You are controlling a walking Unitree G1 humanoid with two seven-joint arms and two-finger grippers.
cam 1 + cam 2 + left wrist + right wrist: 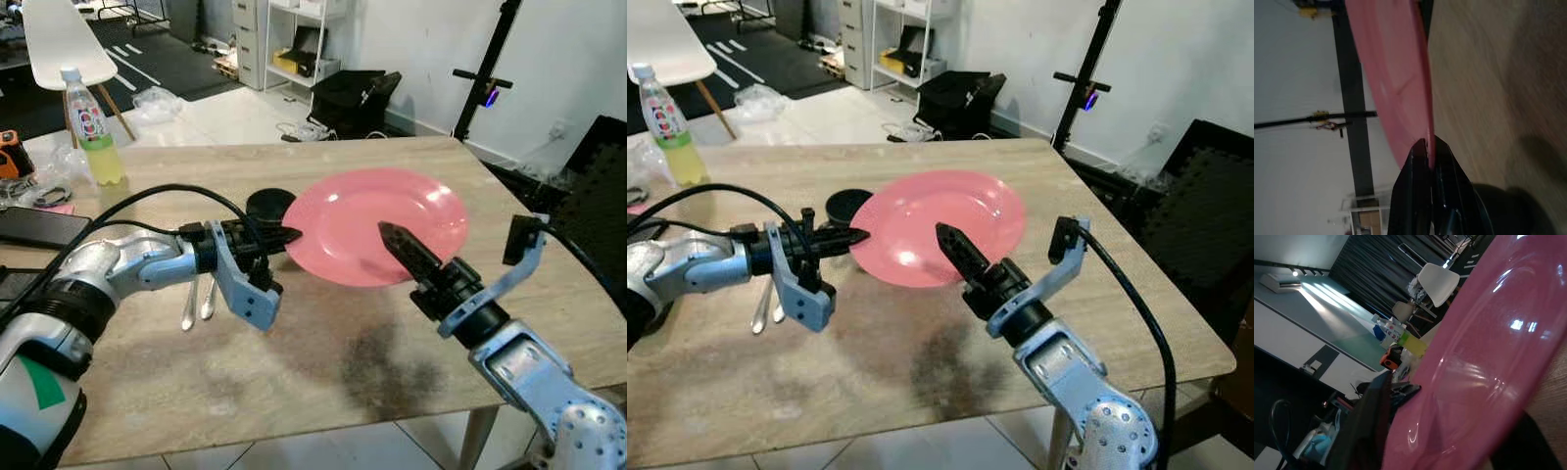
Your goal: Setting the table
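Left eye view: pink plate (377, 223) is held up over mid-bench, toward the far side, with both arms on it. Left pincer (287, 237) is clamped on the plate's near-left rim; left wrist view shows the two black fingers (1422, 181) closed with the pink edge running between them. Right pincer (404, 250) reaches in over the plate's near-right part, its tip above the pink surface. Right wrist view has one black finger (1369, 423) lying against the plate's edge, but I cannot tell if this pincer is open, closed, or actually gripping.

A small black round dish (269, 204) sits just beside the plate's left rim, but well below it. Two spoons (198, 302) lie on the wooden bench (323, 382) under the left forearm, near the plate's left. A bottle of yellow-green drink (96, 129) stands at the far-left corner, well apart, beside some clutter.

Progress, as a judgement: early to middle. Plate is held above the bench and looks to be mid-placement, not released. Spoons are out but lie loose, not lined up with the plate. Left to do: settle the plate, let go, arrange spoons and dish around it.
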